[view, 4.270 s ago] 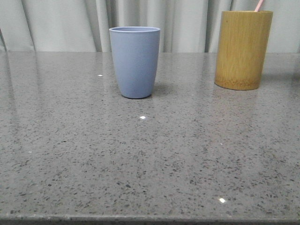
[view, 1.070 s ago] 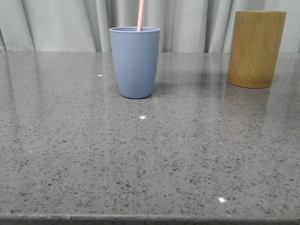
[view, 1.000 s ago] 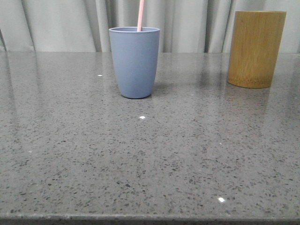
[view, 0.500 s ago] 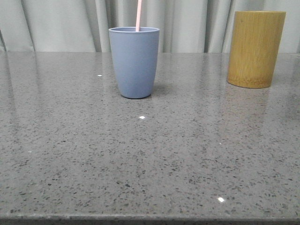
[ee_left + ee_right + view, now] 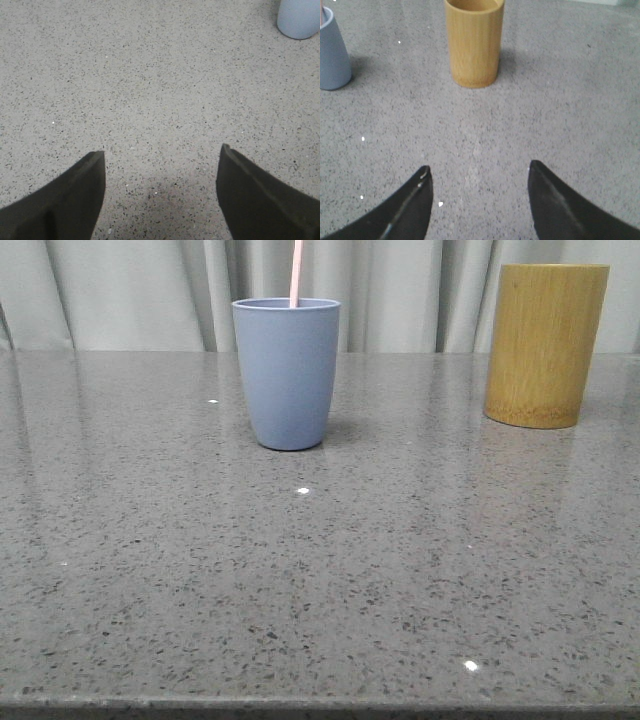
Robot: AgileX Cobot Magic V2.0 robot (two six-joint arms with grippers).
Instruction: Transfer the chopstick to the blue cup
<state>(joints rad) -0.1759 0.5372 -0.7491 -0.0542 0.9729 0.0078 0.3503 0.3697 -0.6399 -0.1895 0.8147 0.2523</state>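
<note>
A thin, straight, pale pink chopstick (image 5: 295, 272) is standing inside the matte grey-blue tapered tumbler (image 5: 287, 372), its upper end rising almost upright above the rim and running out of the top of the front view. The tumbler is sitting on the speckled grey stone tabletop (image 5: 320, 570), in front of pale pleated curtains (image 5: 130, 295). Well apart to its right, a taller yellow-brown bamboo cylinder (image 5: 545, 345) is standing upright on the same surface. The left gripper (image 5: 161, 159) is hovering over bare tabletop with its dark fingers spread wide and nothing between them, the tumbler's base just showing at the frame's corner. The right gripper (image 5: 480, 172) is likewise gaping wide and holding nothing, facing the bamboo cylinder ahead of it.
</note>
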